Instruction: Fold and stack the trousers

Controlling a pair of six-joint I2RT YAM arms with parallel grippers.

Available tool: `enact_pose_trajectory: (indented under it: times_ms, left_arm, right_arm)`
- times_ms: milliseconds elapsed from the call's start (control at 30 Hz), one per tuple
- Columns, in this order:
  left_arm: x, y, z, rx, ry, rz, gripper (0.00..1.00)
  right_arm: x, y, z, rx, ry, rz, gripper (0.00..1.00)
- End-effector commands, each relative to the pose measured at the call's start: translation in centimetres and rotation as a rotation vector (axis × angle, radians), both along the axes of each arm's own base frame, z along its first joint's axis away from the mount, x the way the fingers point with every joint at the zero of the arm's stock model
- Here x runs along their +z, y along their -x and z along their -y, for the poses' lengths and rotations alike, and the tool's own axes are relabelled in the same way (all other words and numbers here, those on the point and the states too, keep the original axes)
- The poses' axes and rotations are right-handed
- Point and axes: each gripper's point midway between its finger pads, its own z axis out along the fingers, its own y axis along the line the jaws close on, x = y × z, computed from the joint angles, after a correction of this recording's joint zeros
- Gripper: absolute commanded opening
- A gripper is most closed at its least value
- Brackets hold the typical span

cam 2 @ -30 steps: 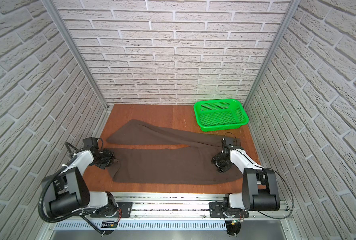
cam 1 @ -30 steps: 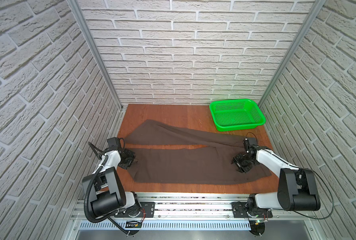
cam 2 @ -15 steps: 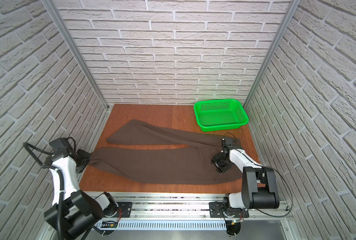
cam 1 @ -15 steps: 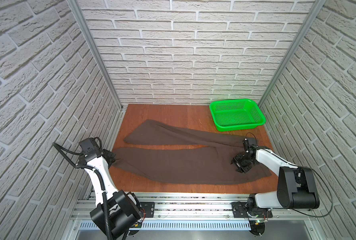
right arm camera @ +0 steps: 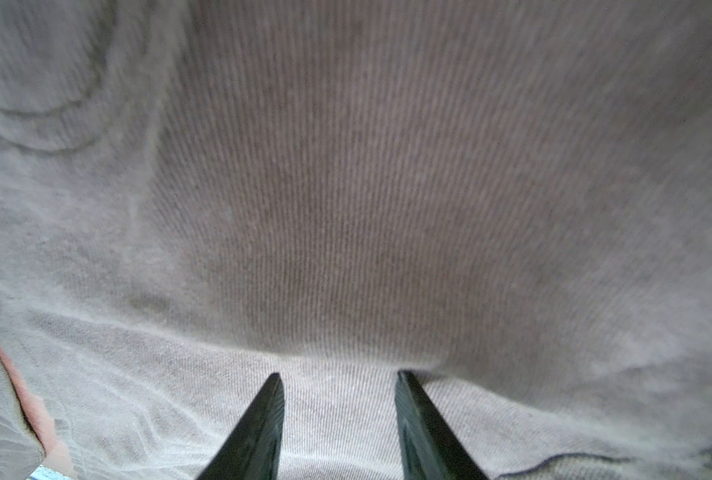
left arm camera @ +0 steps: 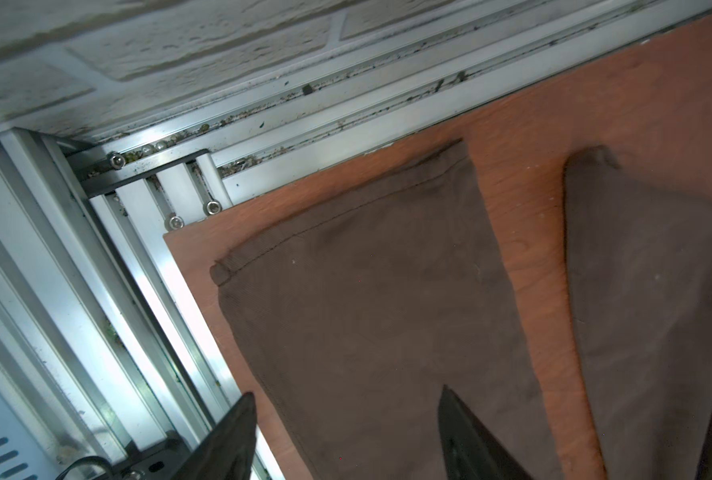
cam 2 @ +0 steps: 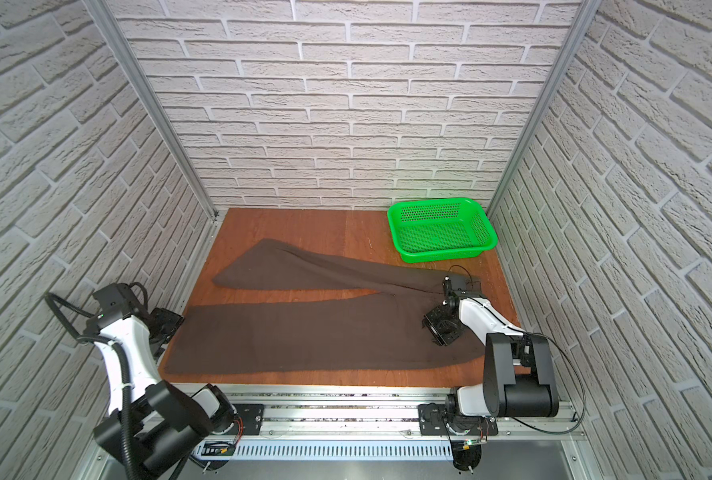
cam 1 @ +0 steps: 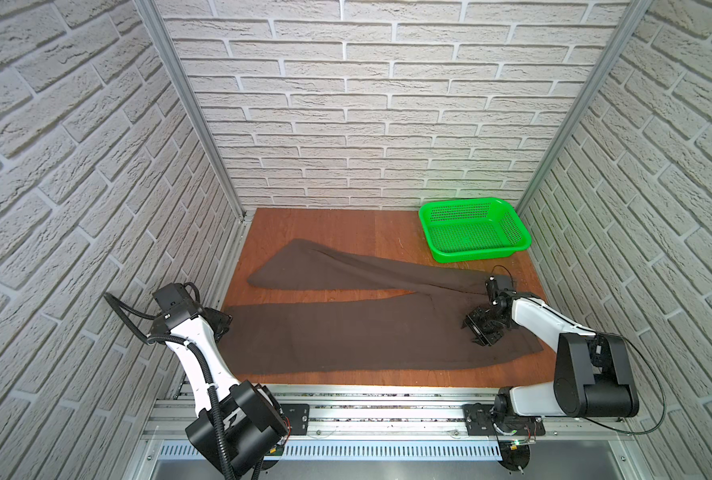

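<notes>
While above trousers [cam 1: 346,332] hem, L gripper [left arm camera: 348,392] wide, empty; R gripper [right arm camera: 339,374] half-wide, tips on them.

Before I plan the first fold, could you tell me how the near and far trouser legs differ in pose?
The near trouser leg runs straight along the front edge of the table; the far trouser leg slants toward the back. The near leg's hem almost reaches the table's left edge, by the open left gripper; the far leg's hem stops short. Both are dark brown, spread out and join near the right gripper.
</notes>
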Motion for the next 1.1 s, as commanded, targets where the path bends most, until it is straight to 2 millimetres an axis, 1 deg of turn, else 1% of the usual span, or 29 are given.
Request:
enact_pose_trajectory:
  times_ms: [0, 33, 100, 200, 233, 300, 400, 467, 533, 633, 733, 833, 867, 967, 1067]
  left_arm:
    - [-1.8, -2.1, 2.7, -0.085, 0.080, 0.002, 0.65]
    - [-2.7, -3.0, 3.6, -0.105, 0.106, 0.009, 0.63]
    - [-4.8, -4.0, 4.9, -0.108, 0.139, 0.010, 0.58]
    - [-7.8, -4.7, 5.8, -0.079, 0.193, -0.012, 0.51]
    - [-8.5, -4.6, 5.8, -0.060, 0.197, -0.020, 0.49]
    - [-9.6, -3.5, 5.0, 0.003, 0.174, -0.058, 0.44]
    - [-10.4, -1.3, 3.6, 0.103, 0.150, -0.086, 0.45]
    - [-10.3, -0.2, 2.8, 0.150, 0.132, -0.094, 0.47]
    - [-10.3, 0.6, 2.0, 0.179, 0.128, -0.101, 0.49]
    - [-10.7, 1.5, 1.5, 0.192, 0.138, -0.120, 0.51]
    - [-11.2, 2.1, 1.3, 0.200, 0.149, -0.124, 0.51]
    - [-10.6, 1.6, 1.3, 0.192, 0.158, -0.092, 0.51]
    - [-10.3, 1.3, 1.3, 0.186, 0.159, -0.075, 0.52]
    - [-8.6, -0.3, 1.3, 0.147, 0.160, -0.008, 0.55]
    - [-7.0, -2.5, 2.0, 0.079, 0.154, 0.037, 0.55]
  right_arm:
    - [-0.8, 0.7, 0.9, -0.006, 0.038, -0.049, 0.46]
    - [-0.9, 0.4, 1.0, -0.013, 0.039, -0.052, 0.46]
    - [-1.3, 0.1, 1.2, -0.028, 0.040, -0.064, 0.46]
    - [-1.9, -0.3, 1.5, -0.052, 0.030, -0.085, 0.46]
    - [-2.2, -0.2, 1.6, -0.063, 0.029, -0.098, 0.46]
    - [-2.7, 0.4, 2.0, -0.083, 0.028, -0.126, 0.46]
    - [-3.1, 2.0, 2.4, -0.121, 0.023, -0.169, 0.46]
    - [-2.7, 3.2, 3.1, -0.139, 0.052, -0.184, 0.45]
    - [-1.8, 4.1, 3.9, -0.157, 0.095, -0.177, 0.45]
    - [-0.4, 5.2, 4.8, -0.174, 0.149, -0.160, 0.45]
    - [0.6, 6.0, 5.1, -0.171, 0.173, -0.157, 0.46]
    - [1.5, 6.4, 4.9, -0.162, 0.171, -0.154, 0.46]
    - [2.0, 6.2, 5.0, -0.161, 0.174, -0.142, 0.46]
    - [4.4, 4.4, 5.8, -0.164, 0.208, -0.057, 0.46]
    - [6.6, 1.7, 6.8, -0.165, 0.244, 0.019, 0.46]
